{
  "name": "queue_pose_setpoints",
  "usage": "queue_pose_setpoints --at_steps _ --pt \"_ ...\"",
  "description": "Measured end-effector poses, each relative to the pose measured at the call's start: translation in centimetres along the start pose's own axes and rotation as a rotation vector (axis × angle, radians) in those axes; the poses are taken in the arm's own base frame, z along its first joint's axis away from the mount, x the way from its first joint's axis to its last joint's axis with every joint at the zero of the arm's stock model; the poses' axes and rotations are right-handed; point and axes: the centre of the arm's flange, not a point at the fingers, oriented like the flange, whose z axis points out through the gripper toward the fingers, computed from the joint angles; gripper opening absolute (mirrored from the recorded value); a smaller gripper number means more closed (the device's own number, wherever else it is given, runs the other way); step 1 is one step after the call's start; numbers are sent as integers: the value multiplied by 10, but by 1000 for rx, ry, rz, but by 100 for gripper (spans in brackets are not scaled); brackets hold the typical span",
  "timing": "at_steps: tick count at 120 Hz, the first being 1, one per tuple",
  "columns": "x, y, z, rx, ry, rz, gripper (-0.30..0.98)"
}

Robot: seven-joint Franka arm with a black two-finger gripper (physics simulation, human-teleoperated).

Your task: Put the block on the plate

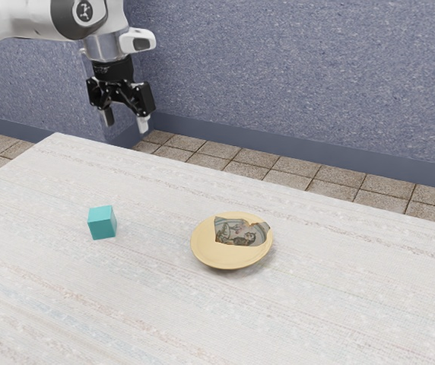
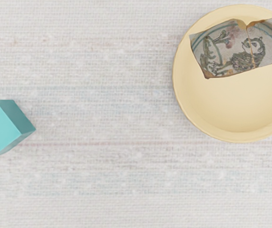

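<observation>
Facing a pale, streaked table. Hovering with black two-finger gripper spread wide, gripping nothing. Seeing a round pale-yellow plate bearing a painted pottery shard; then, on the table well apart from the plate, a teal block.

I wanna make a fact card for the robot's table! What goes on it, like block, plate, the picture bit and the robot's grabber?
block: teal cube, on the table, beside the plate, not touching it
plate: round, pale yellow
picture bit: broken-edged piece on the plate, painted with an animal and a plant
gripper: black, open, above the table's height, holding nothing
job: block not yet on plate
</observation>
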Motion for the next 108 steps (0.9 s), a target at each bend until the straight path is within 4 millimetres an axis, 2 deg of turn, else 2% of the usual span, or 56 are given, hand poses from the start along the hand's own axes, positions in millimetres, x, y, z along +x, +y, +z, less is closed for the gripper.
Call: queue_pose_setpoints --at_steps 28,47,80,95,108 --pt "-1 -2 4 5 -14 -12 69" --pt "-5 -28 15 12 -55 -54 69" --pt "-9 -82 47 -8 -66 -21 69" --pt "-9 -88 59 -29 -66 0 69" --pt "-12 -87 64 -43 -87 -54 69"
